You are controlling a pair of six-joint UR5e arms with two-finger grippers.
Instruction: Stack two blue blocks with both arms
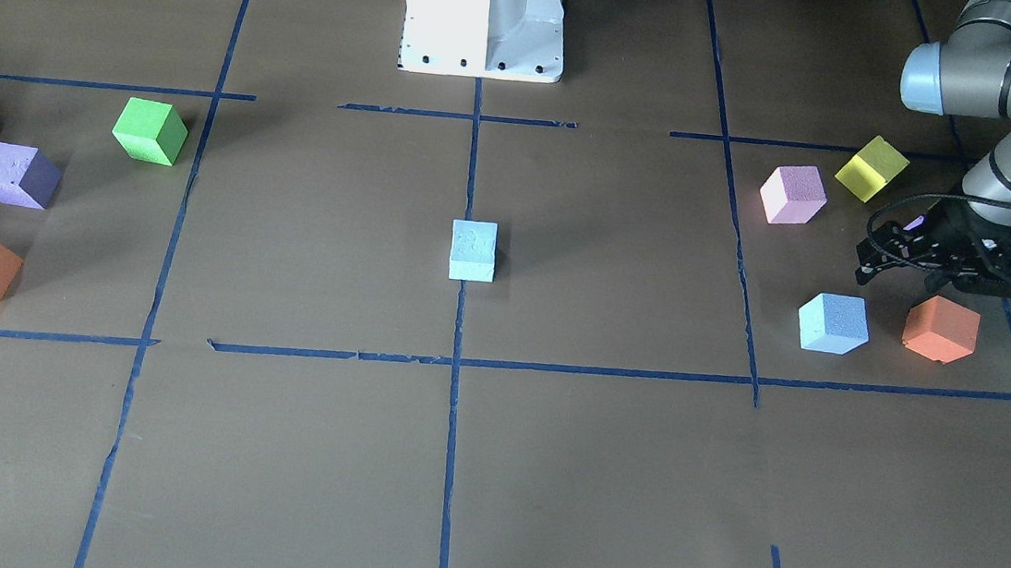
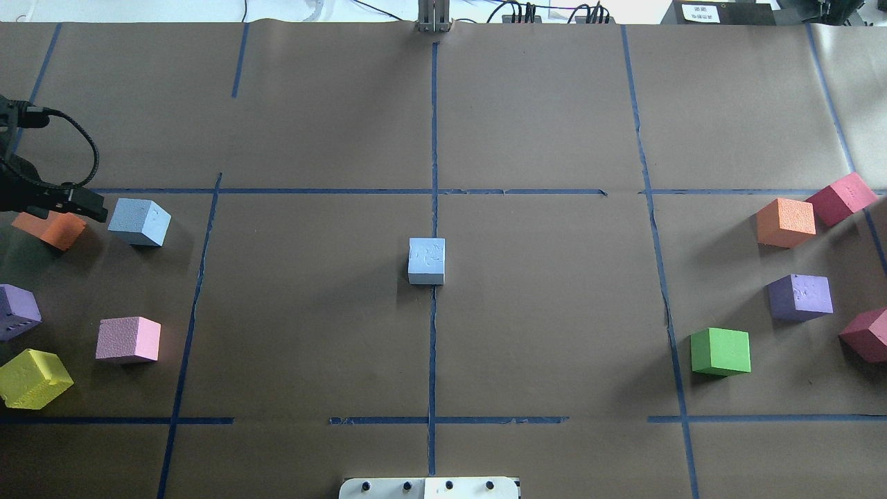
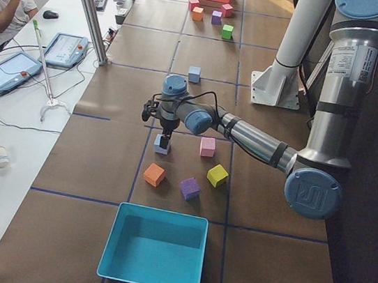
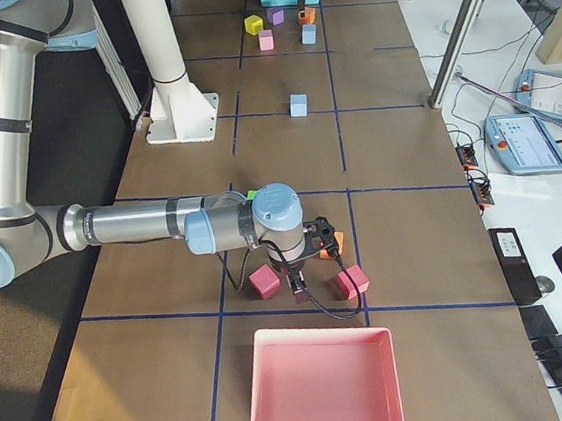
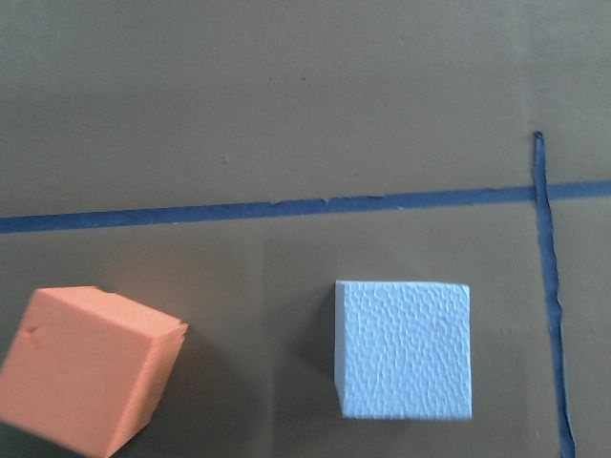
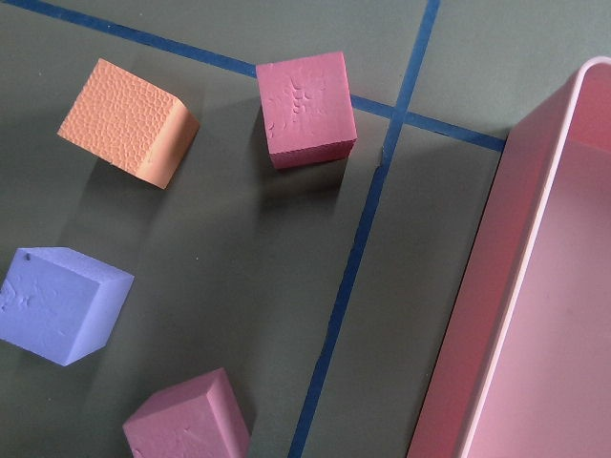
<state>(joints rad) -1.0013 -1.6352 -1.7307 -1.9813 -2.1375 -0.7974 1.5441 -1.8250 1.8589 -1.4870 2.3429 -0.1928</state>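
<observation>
The step in hand, as I judge it, is for my left claw [image 3: 165, 139] to pick up the deeper blue block [image 1: 833, 322] on my left side and carry it to the paler blue block [image 1: 472, 250], which sits alone on the centre tape line of the bench [image 1: 286, 448]. Neither is lifted, so the stacking is not yet done.

To do it well I should first centre myself. In my left wrist view the block lies low and right of the middle, so I need to shift over it before dropping. Its faces look square to my camera there, which suits a grip on two flat sides. The orange block [image 1: 941, 329] sits just beside it, so I want my fingers on the pair of faces that keeps clear of that neighbour. It looks like foam, so a light squeeze should do.

My left arm reaches out low from the base, wrist bent so the claw points down above the bench, between the two blocks in the front view. I cannot tell whether it is spread or closed.

My right claw [image 4: 298, 289] hangs pointing down over the maroon and purple cubes, near the pink tray [image 6: 535, 286]. Its state I cannot tell either.
</observation>
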